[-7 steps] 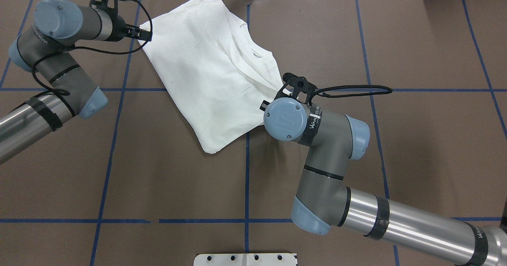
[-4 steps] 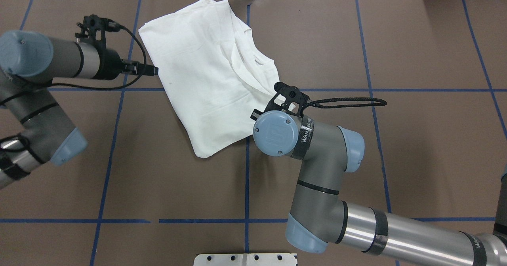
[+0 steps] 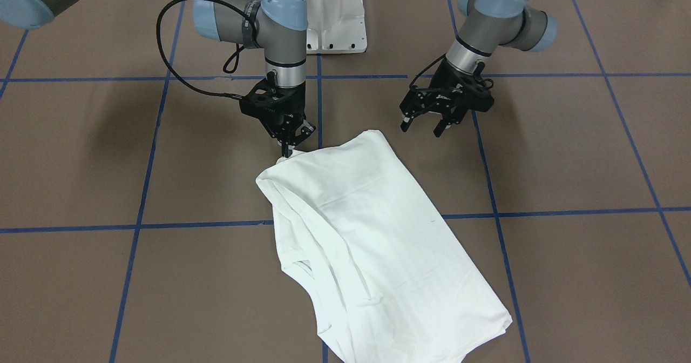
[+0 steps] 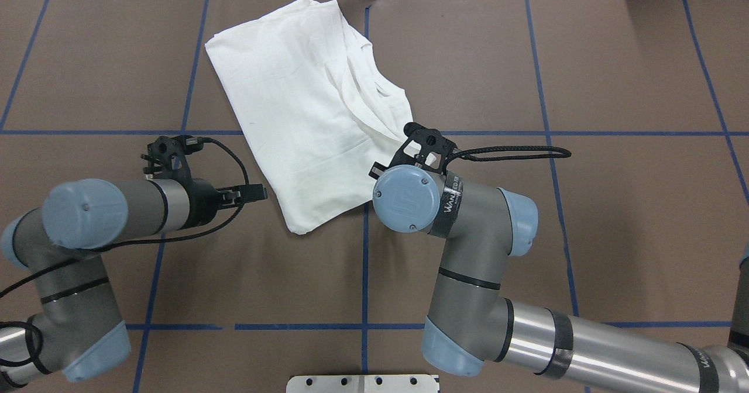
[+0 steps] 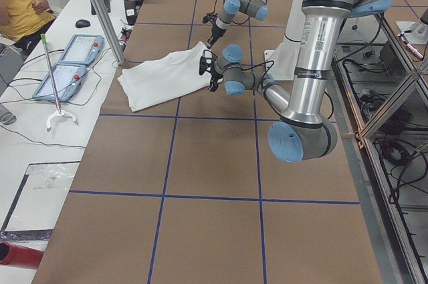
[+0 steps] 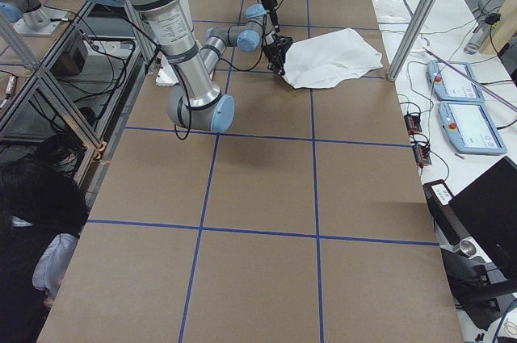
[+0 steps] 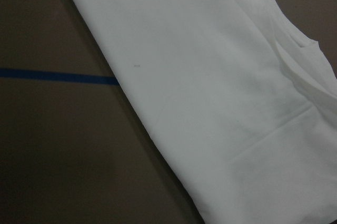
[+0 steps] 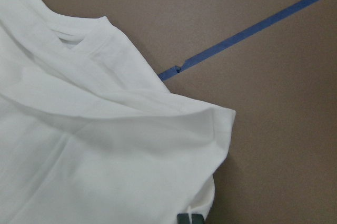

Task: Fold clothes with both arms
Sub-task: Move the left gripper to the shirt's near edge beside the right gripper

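The white shirt (image 3: 372, 233) lies folded into a long slanted band on the brown table (image 4: 614, 217), plain side up, with its collar (image 4: 374, 92) showing on the right. My right gripper (image 3: 287, 151) points down at a slant and is shut on the shirt's corner nearest the robot's base. In the overhead view the wrist hides it; its wrist view shows the shirt (image 8: 79, 145) and both fingertips (image 8: 189, 218). My left gripper (image 3: 421, 127) hangs open just off the band's other near corner, touching no cloth. The overhead view places that left gripper (image 4: 260, 193) left of the shirt (image 4: 292, 89).
Blue tape lines (image 4: 363, 276) divide the table into squares. The white pedestal base (image 3: 329, 17) stands at the robot's side. Beyond the far edge are two teach pendants (image 5: 67, 63), a metal post (image 5: 100, 10) and a seated person (image 5: 20, 3).
My left arm has swung from the shirt's far left corner back toward the robot, ending beside the near corner. The shirt shifted slightly early on. The right arm has stayed in place since.
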`<state>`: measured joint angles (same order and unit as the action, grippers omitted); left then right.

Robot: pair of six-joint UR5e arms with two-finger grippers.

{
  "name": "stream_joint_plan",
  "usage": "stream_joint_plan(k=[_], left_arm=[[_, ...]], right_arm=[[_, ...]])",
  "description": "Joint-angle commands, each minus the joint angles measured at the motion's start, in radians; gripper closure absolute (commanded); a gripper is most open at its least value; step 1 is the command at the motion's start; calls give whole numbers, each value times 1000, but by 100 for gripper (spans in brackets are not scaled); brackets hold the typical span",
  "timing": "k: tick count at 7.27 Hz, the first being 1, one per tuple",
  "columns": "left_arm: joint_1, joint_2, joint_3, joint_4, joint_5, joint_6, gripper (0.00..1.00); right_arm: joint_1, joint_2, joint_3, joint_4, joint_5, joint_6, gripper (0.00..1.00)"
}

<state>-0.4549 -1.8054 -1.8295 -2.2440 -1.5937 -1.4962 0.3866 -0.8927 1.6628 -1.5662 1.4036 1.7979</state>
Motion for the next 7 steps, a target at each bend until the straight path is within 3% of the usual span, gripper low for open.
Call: stream_joint_plan(k=[1,6,7], left_arm=[[88,-136,57,169,84,-197,20],[90,-158,90,172,86,-213,23],[90,-163,90,172,86,-213,35]], right_arm=[[0,-2,2,0,0,0,100],[0,-6,3,2,0,0,100],[0,-8,2,2,0,0,100]])
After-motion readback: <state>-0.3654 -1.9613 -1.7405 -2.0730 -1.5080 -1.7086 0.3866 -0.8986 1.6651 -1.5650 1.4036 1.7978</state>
